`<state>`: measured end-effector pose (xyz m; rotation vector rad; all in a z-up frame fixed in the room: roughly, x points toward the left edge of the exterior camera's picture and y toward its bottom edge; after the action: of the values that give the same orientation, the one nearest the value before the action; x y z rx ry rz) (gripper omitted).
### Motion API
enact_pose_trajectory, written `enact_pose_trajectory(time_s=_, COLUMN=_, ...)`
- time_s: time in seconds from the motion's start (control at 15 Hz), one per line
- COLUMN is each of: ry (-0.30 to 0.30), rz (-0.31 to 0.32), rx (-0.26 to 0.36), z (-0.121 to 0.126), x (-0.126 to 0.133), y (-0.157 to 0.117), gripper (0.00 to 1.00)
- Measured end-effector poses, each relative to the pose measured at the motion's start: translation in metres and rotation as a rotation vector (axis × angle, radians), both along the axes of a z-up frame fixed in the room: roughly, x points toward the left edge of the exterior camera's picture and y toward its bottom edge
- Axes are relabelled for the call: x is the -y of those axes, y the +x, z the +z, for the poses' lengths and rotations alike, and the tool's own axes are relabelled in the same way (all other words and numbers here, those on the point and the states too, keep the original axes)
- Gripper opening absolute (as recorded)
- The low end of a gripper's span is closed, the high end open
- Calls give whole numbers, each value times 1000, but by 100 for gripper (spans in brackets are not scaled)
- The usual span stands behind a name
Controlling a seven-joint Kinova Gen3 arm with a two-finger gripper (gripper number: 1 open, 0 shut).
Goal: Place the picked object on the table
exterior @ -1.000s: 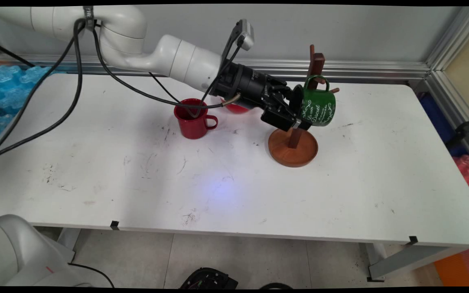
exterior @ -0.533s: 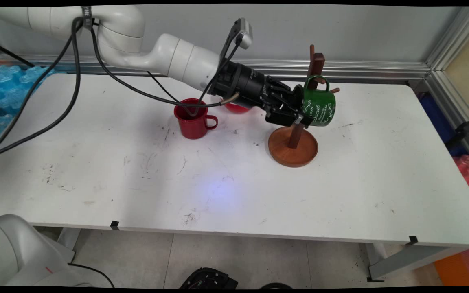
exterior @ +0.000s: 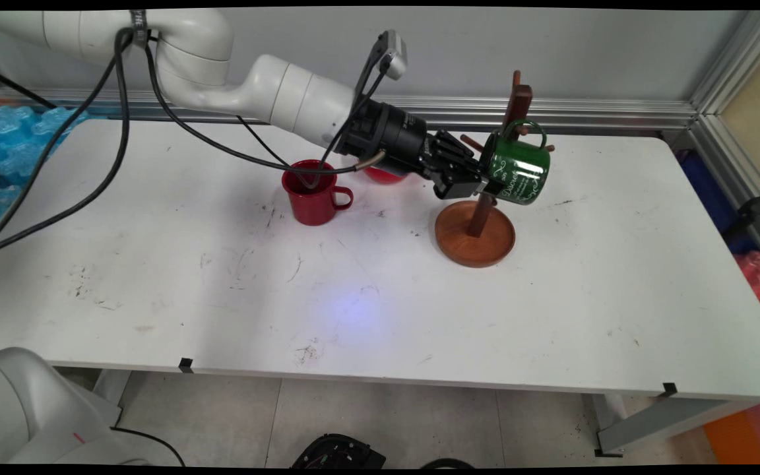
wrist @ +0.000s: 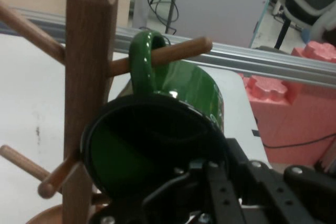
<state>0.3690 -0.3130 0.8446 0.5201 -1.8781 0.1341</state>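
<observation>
Right now the green mug (exterior: 517, 175) hangs on the wooden mug rack (exterior: 485, 204). It lies on its side with its mouth turned toward my hand (exterior: 479, 181). In the hand view its handle (wrist: 140, 61) is looped over one of the upper pegs (wrist: 178, 51), and the peg's tip pokes out past it. The mug sits just beside the rack's post (wrist: 89, 77) — I cannot tell whether the rim actually touches the wood.

My hand is closed narrow on the mug, pinching the lower part of its rim. One finger seems to sit inside the dark mouth and the other outside the wall, though the linkage hides the exact contact. So the mug is borne by both the peg and the grip.

From the main view the post appears to lean, with its top tipped toward the picture's right. The round base (exterior: 474, 236) rests on the counter (exterior: 380, 297) — whether one edge of it is lifted I cannot make out.

Further left a red mug (exterior: 313, 194) stands upright, well apart from the rack, with its handle pointing right. Another red thing (exterior: 383, 175) sits behind the arm, mostly hidden, so I won't name it.
</observation>
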Motion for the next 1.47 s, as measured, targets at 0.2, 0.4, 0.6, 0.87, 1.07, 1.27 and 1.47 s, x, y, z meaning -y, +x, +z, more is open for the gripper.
enact_pose_trajectory(time_s=0.2, ry=3, rz=-1, rx=0, z=0, x=-1, y=0, gripper=0)
enact_pose_trajectory(time_s=0.4, ry=5, rz=0, rx=-1, z=0, x=-1, y=1, gripper=0)
enact_pose_trajectory(time_s=0.6, ry=7, rz=-1, rx=-1, z=1, x=-1, y=1, gripper=0)
enact_pose_trajectory(time_s=0.87, ry=8, rz=0, rx=-2, z=2, x=-1, y=2, gripper=0)
enact_pose_trajectory(time_s=1.07, ry=8, rz=-1, rx=-4, z=5, x=-1, y=1, gripper=0)
enact_pose_trajectory(time_s=1.27, ry=8, rz=-2, rx=-7, z=7, x=-2, y=1, gripper=0)
enact_pose_trajectory(time_s=1.47, ry=11, rz=-5, rx=-10, z=10, x=-3, y=0, gripper=0)
